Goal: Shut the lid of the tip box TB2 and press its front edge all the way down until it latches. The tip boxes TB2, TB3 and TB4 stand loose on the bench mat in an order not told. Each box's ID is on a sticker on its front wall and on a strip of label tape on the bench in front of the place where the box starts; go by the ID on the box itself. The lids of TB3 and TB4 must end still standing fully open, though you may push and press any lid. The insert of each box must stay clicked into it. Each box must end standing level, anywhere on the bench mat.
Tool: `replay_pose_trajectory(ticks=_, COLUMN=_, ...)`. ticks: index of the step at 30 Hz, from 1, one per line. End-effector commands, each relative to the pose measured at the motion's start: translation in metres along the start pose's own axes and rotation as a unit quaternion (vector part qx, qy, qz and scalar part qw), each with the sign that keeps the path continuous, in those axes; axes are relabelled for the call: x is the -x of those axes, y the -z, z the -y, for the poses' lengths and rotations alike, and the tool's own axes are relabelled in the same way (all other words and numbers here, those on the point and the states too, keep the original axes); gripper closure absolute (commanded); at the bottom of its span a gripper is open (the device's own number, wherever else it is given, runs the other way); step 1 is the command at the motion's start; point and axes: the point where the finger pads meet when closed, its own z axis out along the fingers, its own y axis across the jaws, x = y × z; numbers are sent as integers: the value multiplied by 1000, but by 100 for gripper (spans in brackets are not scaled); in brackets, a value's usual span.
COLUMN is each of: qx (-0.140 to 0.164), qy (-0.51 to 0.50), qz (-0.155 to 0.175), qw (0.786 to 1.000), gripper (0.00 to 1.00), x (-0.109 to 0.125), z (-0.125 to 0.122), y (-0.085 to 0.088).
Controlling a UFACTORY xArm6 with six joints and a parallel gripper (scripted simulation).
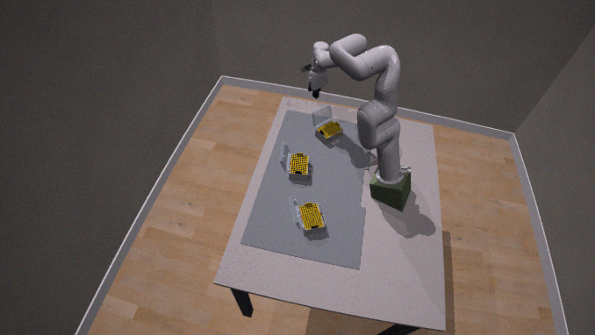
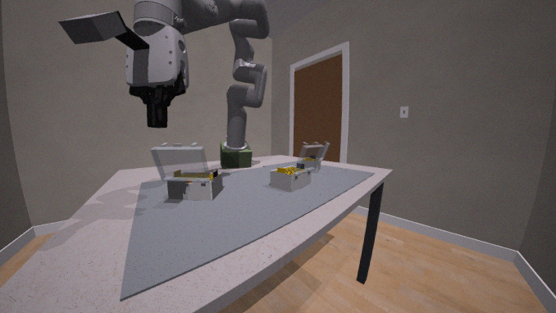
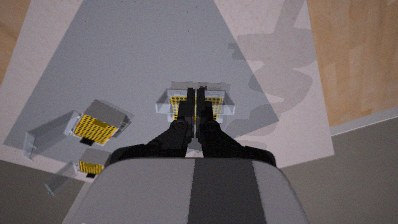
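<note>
- We have the black two-finger gripper [image 2: 157, 121] with fingers pressed together, nothing between them, hanging high above the bench and pointing straight down.
- The white six-joint arm [image 1: 377, 118] rises from a green block pedestal [image 1: 381, 196] on the pale speckled bench [image 1: 395, 281] and folds over toward the far end of the grey bench mat [image 1: 272, 210].
- Three translucent grey tip boxes with yellow inserts stand on the mat, all lids up.
- The far box [image 1: 330, 129] is the one nearest the gripper. In the wrist view it [image 3: 226, 106] sits directly under the closed fingers, which cover the middle of its insert.
- In the exterior view that box [image 2: 193, 186] shows its clear lid [image 2: 180, 161] standing up, with the gripper well above it and no contact.
- The middle box [image 1: 299, 164] and the near box [image 1: 311, 216] stand well apart from each other along the mat, lids hinged toward the mat's left edge in the top view.
- We cannot read any ID sticker at this size, so we cannot tell which box is TB2.
- All three boxes look level on the mat, inserts seated as far as we can see.
</note>
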Motion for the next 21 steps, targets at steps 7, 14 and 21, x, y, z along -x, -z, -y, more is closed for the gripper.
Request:
replay_pose_trajectory(ticks=7, qx=0, qy=0, qz=-2, qw=1000, gripper=100, x=-2, z=0, y=-14)
replay_pose_trajectory(ticks=14, qx=0, qy=0, qz=-2, qw=1000, gripper=100, x=-2, z=0, y=-22)
replay_pose_trajectory(ticks=21, qx=0, qy=0, qz=-2, qw=1000, gripper=100, x=-2, z=0, y=-34)
